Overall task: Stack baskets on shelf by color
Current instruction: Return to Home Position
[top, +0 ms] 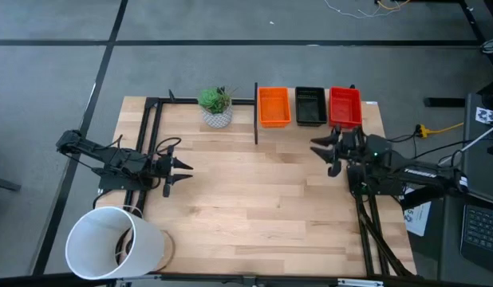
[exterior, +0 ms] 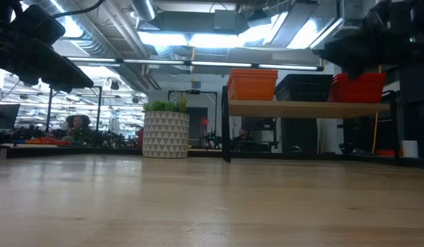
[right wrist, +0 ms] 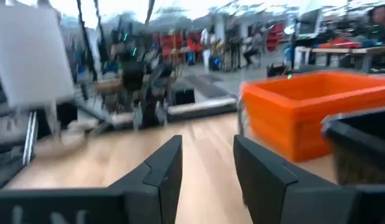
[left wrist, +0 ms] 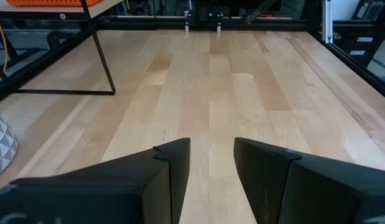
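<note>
Baskets [top: 310, 105] sitting sorted at twelve o'clock; released right gripper [right wrist: 208, 144] is needing retreat toward three; left gripper [left wrist: 211, 147], released, idling at nine.

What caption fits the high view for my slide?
Orange baskets, black baskets and red baskets line the shelf; left pincer and right pincer hang open above the table.
</note>
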Robot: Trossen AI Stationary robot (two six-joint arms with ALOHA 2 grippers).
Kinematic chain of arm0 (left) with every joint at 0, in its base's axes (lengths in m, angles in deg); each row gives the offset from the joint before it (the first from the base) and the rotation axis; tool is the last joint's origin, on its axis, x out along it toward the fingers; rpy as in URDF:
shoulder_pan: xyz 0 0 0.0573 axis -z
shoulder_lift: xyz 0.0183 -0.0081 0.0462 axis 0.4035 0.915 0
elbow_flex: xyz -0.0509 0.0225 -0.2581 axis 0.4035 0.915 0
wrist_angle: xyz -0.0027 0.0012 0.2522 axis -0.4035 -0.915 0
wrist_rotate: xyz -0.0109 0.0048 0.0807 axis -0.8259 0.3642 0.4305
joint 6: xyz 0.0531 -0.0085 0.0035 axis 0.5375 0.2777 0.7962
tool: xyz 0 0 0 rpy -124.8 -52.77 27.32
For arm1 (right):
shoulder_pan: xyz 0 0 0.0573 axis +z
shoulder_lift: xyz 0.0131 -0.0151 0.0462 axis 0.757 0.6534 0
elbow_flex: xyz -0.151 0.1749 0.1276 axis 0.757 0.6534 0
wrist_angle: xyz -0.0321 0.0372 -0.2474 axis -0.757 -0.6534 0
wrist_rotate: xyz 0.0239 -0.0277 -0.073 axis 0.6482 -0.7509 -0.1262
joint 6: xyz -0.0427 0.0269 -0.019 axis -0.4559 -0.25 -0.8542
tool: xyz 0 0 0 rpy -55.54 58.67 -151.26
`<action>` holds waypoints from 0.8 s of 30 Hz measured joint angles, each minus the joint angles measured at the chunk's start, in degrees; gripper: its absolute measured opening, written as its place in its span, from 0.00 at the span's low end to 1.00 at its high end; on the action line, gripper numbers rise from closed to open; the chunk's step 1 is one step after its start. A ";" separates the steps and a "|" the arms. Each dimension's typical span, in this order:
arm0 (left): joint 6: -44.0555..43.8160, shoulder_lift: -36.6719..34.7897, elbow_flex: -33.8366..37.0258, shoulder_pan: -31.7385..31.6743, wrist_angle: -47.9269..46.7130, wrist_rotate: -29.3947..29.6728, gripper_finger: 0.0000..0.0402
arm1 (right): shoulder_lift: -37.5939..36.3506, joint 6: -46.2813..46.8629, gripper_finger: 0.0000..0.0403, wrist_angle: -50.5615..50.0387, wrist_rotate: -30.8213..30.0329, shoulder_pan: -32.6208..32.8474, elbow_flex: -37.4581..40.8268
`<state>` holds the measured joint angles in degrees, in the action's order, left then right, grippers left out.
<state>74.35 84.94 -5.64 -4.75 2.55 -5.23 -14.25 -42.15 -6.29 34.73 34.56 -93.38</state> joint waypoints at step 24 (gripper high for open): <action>-0.01 -0.01 0.00 0.00 0.02 0.00 0.29 | -3.56 2.32 0.36 -3.35 0.42 4.57 1.99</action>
<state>74.34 84.92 -5.64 -4.75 2.57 -5.23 -17.82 -39.83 -9.63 35.14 39.13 -91.40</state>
